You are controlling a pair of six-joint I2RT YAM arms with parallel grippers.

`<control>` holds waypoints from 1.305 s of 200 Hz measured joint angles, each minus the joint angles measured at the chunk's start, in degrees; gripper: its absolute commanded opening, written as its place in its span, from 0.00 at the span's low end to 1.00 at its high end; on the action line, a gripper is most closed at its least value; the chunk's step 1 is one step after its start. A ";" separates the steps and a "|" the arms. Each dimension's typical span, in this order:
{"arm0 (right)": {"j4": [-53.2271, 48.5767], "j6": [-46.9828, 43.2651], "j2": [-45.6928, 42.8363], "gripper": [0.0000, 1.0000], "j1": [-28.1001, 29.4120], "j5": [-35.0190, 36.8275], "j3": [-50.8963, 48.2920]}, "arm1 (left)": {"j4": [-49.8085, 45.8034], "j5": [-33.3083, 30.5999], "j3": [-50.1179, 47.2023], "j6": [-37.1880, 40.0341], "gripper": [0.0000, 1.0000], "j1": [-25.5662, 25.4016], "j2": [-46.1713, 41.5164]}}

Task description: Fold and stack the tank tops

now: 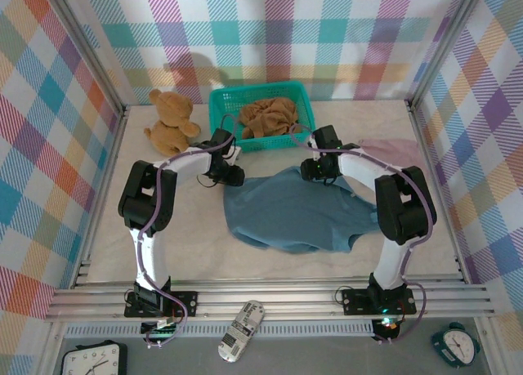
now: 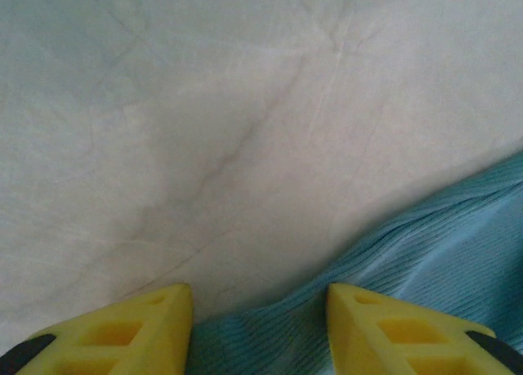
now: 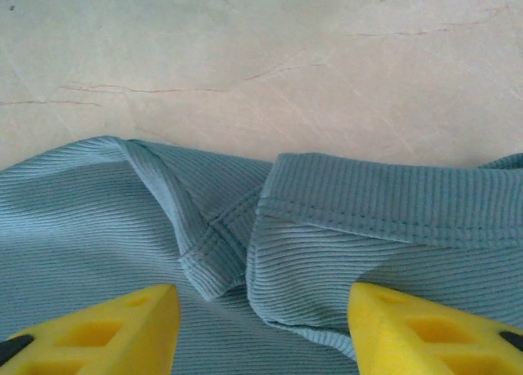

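Left pincer point(image 2: 258, 311) and right pincer point(image 3: 263, 310) both gaped apart, low over the slate blue tank top point(image 1: 298, 216) spread on the worktop point(image 1: 204, 248). Danger: the left sat barely on the hem, so closing might pinch too little cloth and lose that corner.

Ribbed matt slate-blue cloth tank top point(image 3: 98, 228), creased matt table cover point(image 2: 204, 105), plastic mesh basket point(image 1: 219, 118), plush teddy bear point(image 1: 169, 122)

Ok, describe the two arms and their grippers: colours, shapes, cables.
The left arm and right arm match: white tubular links, bulky black joint housings, and a thin purple cable looped along each. The left gripper and right gripper have yellow wedge-shaped fingers with recessed windows and black at the roots.
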 measured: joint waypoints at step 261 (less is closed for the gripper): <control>-3.06 1.53 13.77 0.13 -8.46 1.46 19.06 | -22.14 -7.78 -8.90 -1.62 0.00 4.13 -21.05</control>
